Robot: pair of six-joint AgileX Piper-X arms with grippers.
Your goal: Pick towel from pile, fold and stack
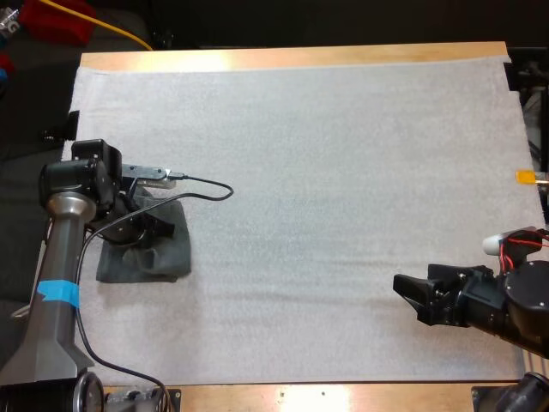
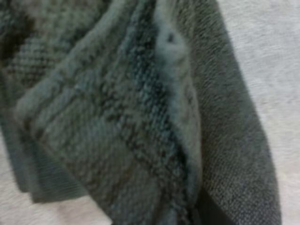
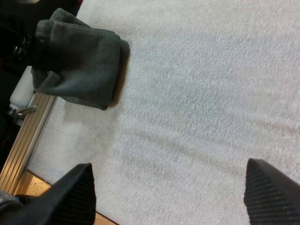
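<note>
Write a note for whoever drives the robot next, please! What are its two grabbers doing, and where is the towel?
Left gripper: down on the dark towel at the left side of the white mat. I cannot tell whether it has hold of it.
Right gripper: open, holding nothing, over bare mat near the right front.
Towel: one, rumpled, lying on the mat.
Done: the left arm has reached the towel.
Left: probably spread it out, fold it and stack it.
</note>
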